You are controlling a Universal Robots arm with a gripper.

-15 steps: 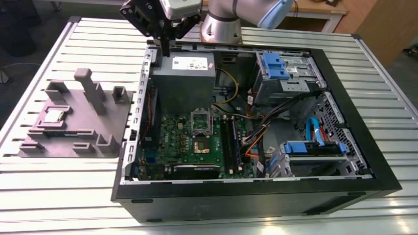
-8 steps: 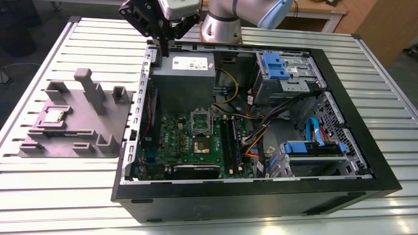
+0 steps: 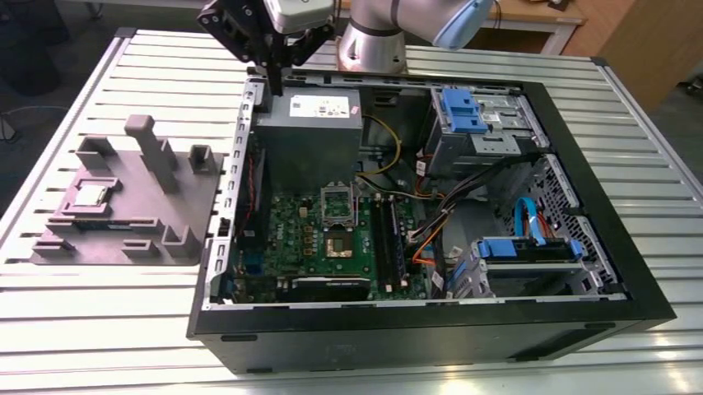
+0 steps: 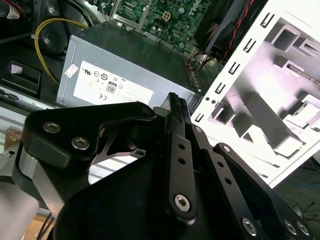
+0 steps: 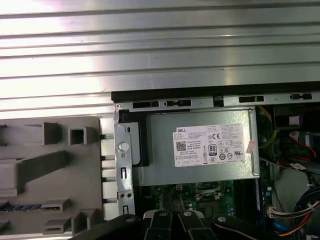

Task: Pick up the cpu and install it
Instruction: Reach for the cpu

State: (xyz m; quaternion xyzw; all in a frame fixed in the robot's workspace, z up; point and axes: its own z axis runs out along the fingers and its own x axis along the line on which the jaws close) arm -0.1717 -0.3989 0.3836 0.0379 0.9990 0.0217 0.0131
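We see the gripper point(image 3: 270, 89) over the far-left rim of the case point(image 3: 417, 337), jaws shut narrow with nothing between them. One cpu point(image 3: 90, 194) lies in the grey tray point(image 3: 143, 189), on the exterior view's left of the case. One socket point(image 3: 337, 244) sits open inside.

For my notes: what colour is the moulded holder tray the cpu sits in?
Plain grey; the moulded plastic holder tray shows best in the exterior view.

Claw point(image 5: 172, 224) half out of frame in the first wrist view; grey holder point(image 5: 80, 172) too
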